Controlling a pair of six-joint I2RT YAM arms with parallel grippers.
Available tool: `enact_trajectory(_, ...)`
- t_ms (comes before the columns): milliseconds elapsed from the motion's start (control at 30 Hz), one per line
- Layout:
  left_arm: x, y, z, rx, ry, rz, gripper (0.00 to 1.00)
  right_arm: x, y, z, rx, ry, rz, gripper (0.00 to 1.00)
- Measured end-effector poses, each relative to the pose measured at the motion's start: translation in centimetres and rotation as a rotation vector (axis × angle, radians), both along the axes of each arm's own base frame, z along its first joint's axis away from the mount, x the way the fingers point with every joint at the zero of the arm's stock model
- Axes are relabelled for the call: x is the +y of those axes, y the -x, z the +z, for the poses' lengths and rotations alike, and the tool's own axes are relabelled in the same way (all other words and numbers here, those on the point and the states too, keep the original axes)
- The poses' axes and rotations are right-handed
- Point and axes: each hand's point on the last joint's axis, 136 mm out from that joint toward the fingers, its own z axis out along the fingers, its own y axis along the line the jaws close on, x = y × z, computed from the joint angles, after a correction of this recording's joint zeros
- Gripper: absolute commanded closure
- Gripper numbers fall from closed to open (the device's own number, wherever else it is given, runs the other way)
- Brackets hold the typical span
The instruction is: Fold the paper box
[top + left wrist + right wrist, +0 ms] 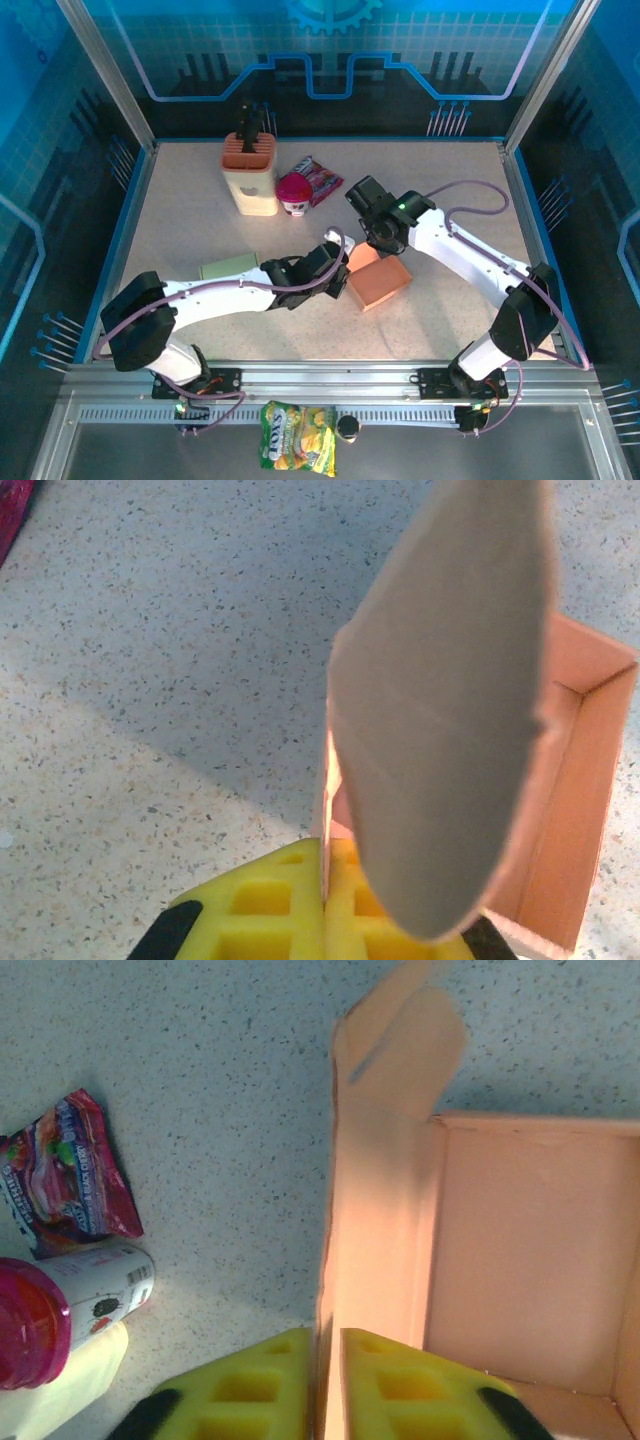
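Observation:
The orange paper box (382, 282) stands open-topped in the middle of the table. My left gripper (345, 262) reaches it from the left. In the left wrist view its yellow fingers (270, 900) are pressed together on the thin edge of a box wall, so the left gripper (325, 845) is shut on it. A rounded flap (450, 710) rises in front of that camera, with the box's inside (580, 780) to the right. My right gripper (378, 245) comes from behind. In its wrist view the right gripper (326, 1335) straddles another wall of the box (520, 1250), jaws slightly apart.
At the back stand a beige holder (250, 178), a pink-lidded cup (294, 192) and a red snack packet (320, 178). The cup (60, 1300) and packet (70, 1175) lie left of the box. A green flat pack (228, 267) lies by the left arm. A yellow bag (297, 435) sits on the front rail.

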Motion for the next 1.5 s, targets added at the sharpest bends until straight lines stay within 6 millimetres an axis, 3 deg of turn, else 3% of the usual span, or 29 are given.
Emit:
enact_trajectory(100, 0.0, 0.0, 0.0, -0.007, -0.013, -0.015, 1.0, 0.5, -0.7, 0.2, -0.041, 0.013, 0.1, 0.4)
enact_trajectory(200, 0.3, -0.1, 0.0, 0.004, -0.012, -0.051, 1.0, 0.8, -1.7, 1.4, -0.144, 0.001, 0.264, 0.28)
enact_trajectory(367, 2.7, -1.2, 0.5, 0.041, 0.019, -0.09, 1.0, -1.4, -3.1, 5.6, -0.402, -0.034, 0.516, 0.2)
enact_trajectory(533, 4.9, -1.3, 1.7, 0.028, 0.039, -0.152, 1.0, -4.8, -3.4, 8.2, -0.603, 0.033, 0.717, 0.24)
enact_trajectory(667, 6.3, -1.3, 2.0, 0.027, 0.043, -0.202, 1.0, -5.9, -3.1, 6.3, -0.624, 0.079, 0.859, 0.33)
enact_trajectory(900, 8.4, -2.2, 1.2, 0.049, 0.01, -0.206, 1.0, -4.4, -2.3, 0.3, -0.546, 0.071, 1.071, 0.34)
enact_trajectory(1067, 8.5, -2.3, 0.4, 0.066, -0.003, -0.208, 1.0, -3.2, -2.7, -2.4, -0.501, 0.096, 1.19, 0.34)
enact_trajectory(1200, 8.6, -2.4, 0.3, 0.066, -0.007, -0.204, 1.0, -1.3, -3.2, -3.5, -0.488, 0.127, 1.289, 0.35)
enact_trajectory(1300, 8.7, -2.5, 0.2, 0.066, -0.009, -0.201, 1.0, -0.9, -3.9, -4.4, -0.474, 0.147, 1.317, 0.36)
enact_trajectory(1500, 9.2, -2.9, 0.2, 0.063, -0.013, -0.182, 1.0, -0.4, -5.2, -5.5, -0.458, 0.155, 1.349, 0.53)
